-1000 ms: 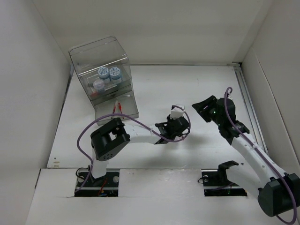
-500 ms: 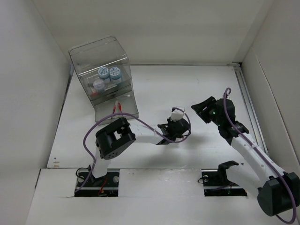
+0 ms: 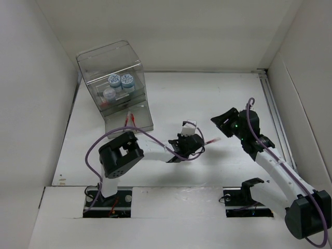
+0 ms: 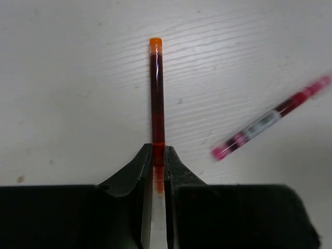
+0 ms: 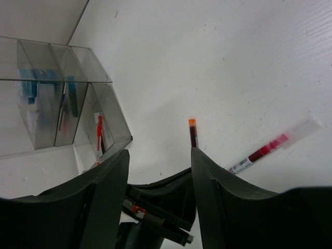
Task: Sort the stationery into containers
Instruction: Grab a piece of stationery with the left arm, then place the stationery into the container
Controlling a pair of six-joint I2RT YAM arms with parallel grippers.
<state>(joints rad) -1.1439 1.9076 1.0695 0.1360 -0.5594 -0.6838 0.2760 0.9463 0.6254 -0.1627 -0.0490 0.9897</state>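
My left gripper is shut on the lower end of a thin red pen with an orange cap, which points away over the white table. A pink pen lies blurred to its right, also seen as the pink pen from above. My right gripper stands open with nothing between its fingers, just above the left gripper. The clear container stands at the far left with round blue-white rolls inside. Its low drawer is pulled out and holds red pens.
White walls close in the table on the left, back and right. A purple cable loops over the right arm. In the right wrist view the container sits up left, with a red pen in its drawer.
The left jaws have closed on the red pen and the left gripper has shifted slightly left, uncovering the pink pen. The right gripper has edged a little toward it.
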